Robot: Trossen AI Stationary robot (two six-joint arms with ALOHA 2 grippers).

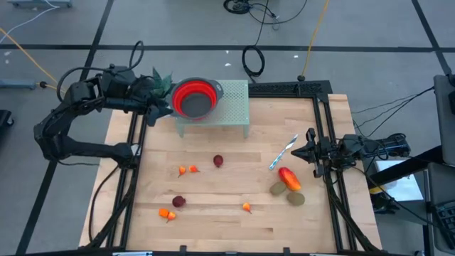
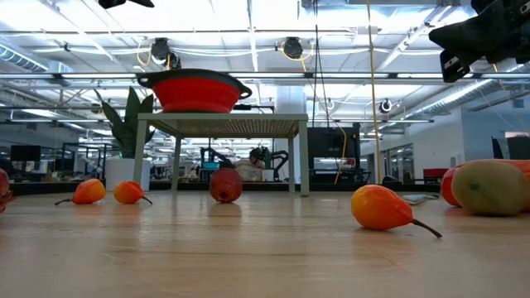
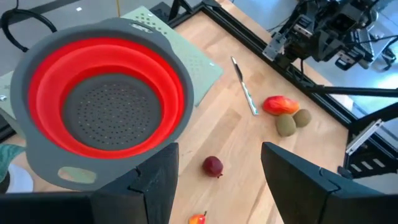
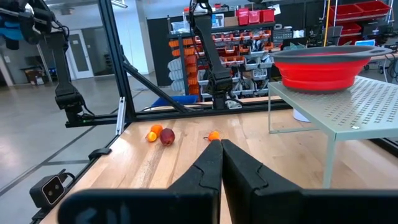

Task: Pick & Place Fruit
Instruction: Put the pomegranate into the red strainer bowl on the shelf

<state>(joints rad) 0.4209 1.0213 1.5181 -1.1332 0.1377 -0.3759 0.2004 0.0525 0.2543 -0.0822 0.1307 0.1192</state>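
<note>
The fruit lies scattered on the wooden table: a dark red round one [image 1: 218, 161] [image 3: 212, 165], another [image 1: 178, 202], small orange pieces [image 1: 188, 170] [image 1: 167, 212] [image 1: 247, 208], a red-orange oval [image 1: 289, 178] and two brownish-green ovals [image 1: 278, 188] [image 1: 296, 199]. My left gripper [image 1: 163, 108] [image 3: 217, 180] hangs open and holds nothing, high over the far left corner, beside the red bowl [image 1: 194, 98]. My right gripper [image 1: 310, 149] [image 4: 221, 163] is shut on nothing and points level over the table's right edge.
The red bowl with grey rim [image 3: 106, 106] stands on a pale green perforated stand [image 1: 231, 107] at the far middle. A slim blue-and-white stick [image 1: 283, 153] lies near the right-hand fruits. Black frame rails [image 1: 323, 128] run along the table's sides.
</note>
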